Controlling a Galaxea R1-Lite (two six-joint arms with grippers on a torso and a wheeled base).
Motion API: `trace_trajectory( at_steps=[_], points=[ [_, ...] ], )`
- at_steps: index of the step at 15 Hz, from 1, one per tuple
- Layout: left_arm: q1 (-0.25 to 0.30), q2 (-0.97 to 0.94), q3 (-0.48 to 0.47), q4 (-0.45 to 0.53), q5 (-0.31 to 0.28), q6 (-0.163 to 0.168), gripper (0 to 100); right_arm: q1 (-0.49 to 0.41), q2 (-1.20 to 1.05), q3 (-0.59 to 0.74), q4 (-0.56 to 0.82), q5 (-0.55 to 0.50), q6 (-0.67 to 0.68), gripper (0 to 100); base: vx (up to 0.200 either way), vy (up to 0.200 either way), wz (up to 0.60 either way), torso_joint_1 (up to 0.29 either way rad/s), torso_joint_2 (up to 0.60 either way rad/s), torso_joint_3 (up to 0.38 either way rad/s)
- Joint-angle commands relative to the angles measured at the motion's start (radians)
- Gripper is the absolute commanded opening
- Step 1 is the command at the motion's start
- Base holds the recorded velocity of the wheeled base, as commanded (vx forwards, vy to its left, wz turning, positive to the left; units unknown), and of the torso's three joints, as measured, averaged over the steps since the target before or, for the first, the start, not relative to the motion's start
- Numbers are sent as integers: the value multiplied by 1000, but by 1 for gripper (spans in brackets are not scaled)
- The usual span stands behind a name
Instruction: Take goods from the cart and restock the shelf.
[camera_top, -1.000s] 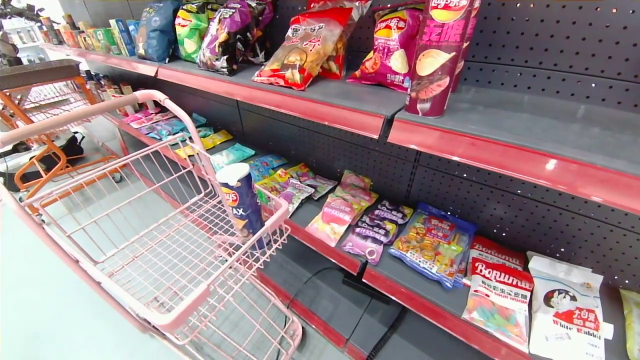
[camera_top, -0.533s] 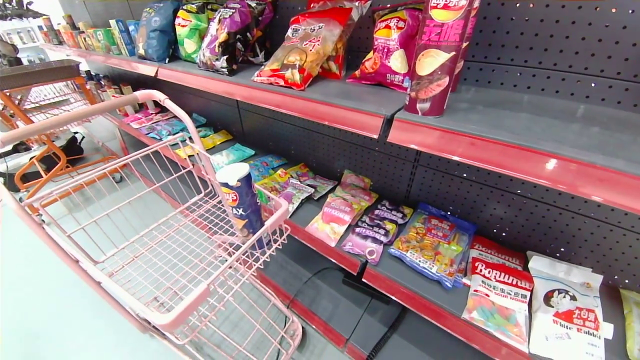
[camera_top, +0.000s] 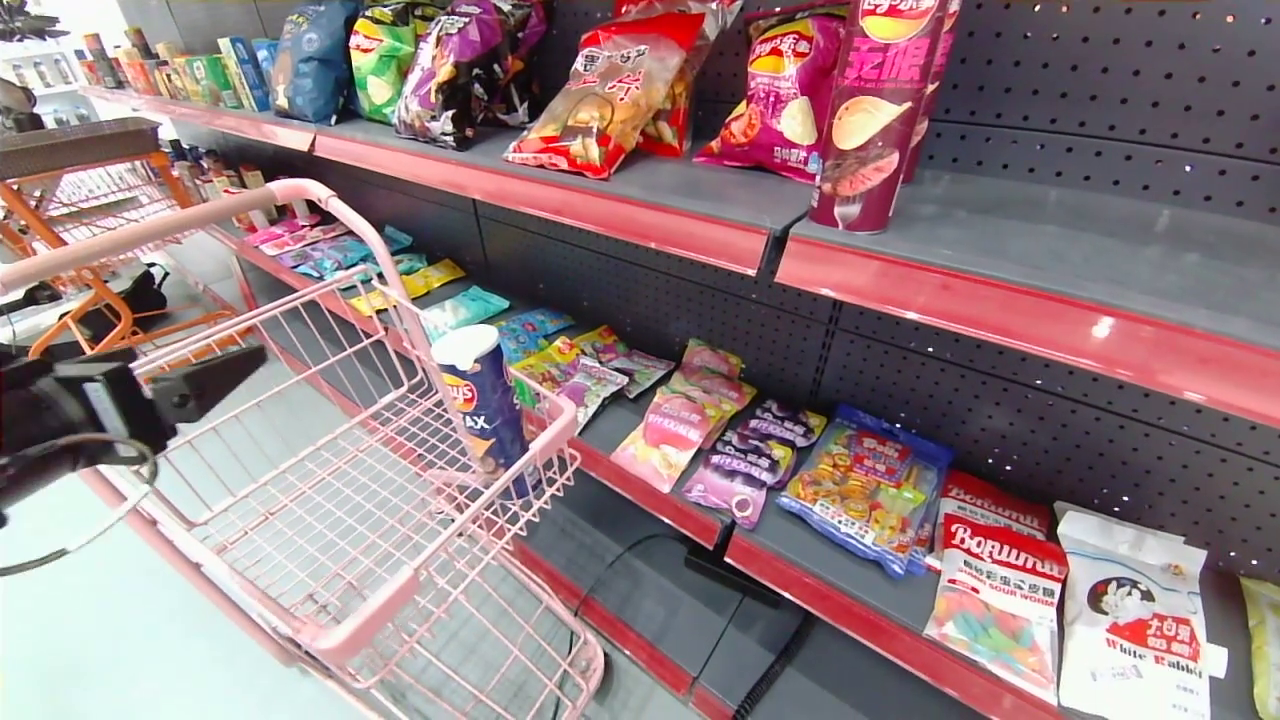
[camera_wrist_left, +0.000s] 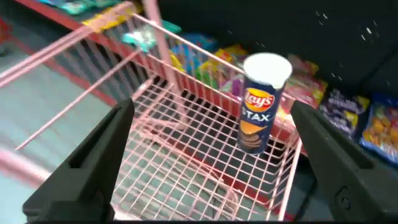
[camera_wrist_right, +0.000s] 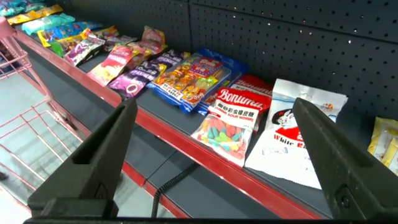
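Observation:
A blue can of chips (camera_top: 482, 410) stands upright in the far corner of the pink cart (camera_top: 375, 607), against its wire wall. My left gripper (camera_top: 205, 378) hovers over the cart's near left side, well short of the can. In the left wrist view the left gripper (camera_wrist_left: 211, 112) is open and empty, with the can (camera_wrist_left: 262, 102) standing ahead between its fingers and the cart's wire floor (camera_wrist_left: 186, 162) below. My right gripper (camera_wrist_right: 211, 115) is open and empty in front of the lower shelf (camera_wrist_right: 205, 165). A purple chip can (camera_top: 870, 110) stands on the upper shelf (camera_top: 1050, 240).
Snack bags (camera_top: 610, 90) fill the upper shelf left of the purple can; bare grey shelf lies to its right. Candy bags (camera_top: 870, 485) cover the lower shelf, among them a white bag (camera_wrist_right: 292, 134). A black cable (camera_top: 720, 620) hangs below. An orange cart (camera_top: 90, 300) stands behind.
My left arm has come into the head view from the left, with its gripper now over the cart's near side. The can and the shelf goods have not moved.

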Motion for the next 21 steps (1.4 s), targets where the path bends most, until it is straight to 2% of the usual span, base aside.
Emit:
trace_trajectory(
  at_steps=[1, 2, 3, 4, 7, 10, 16, 21],
  points=[
    [18, 284, -23, -110, -150, 68, 100, 0, 0, 0, 0, 0, 0, 100, 0, 0, 0, 0, 0, 0],
    [18, 345, -26, -158, -190, 107, 100, 0, 0, 2, 0, 0, 1, 100, 0, 0, 0, 0, 0, 0],
    [16, 399, -32, -196, -204, 130, 100, 0, 0, 0, 0, 0, 0, 100, 0, 0, 0, 0, 0, 0],
    [6, 452, -55, -239, -212, 137, 100, 0, 0, 0, 0, 0, -2, 100, 0, 0, 0, 0, 0, 0],
    [-46, 547, -124, -261, -213, 130, 100, 0, 0, 0, 0, 0, 0, 100, 0, 0, 0, 0, 0, 0],
    [-65, 630, -167, -311, -221, 126, 100, 2, 0, 2, 0, 2, -5, 100, 0, 0, 0, 0, 0, 0],
    [-123, 716, -188, -339, -248, 124, 100, 0, 0, 0, 0, 2, -8, 100, 0, 0, 0, 0, 0, 0],
    [-126, 797, -240, -394, -248, 124, 100, 0, 0, 0, 0, 2, -8, 100, 0, 0, 0, 0, 0, 0]
  ],
)
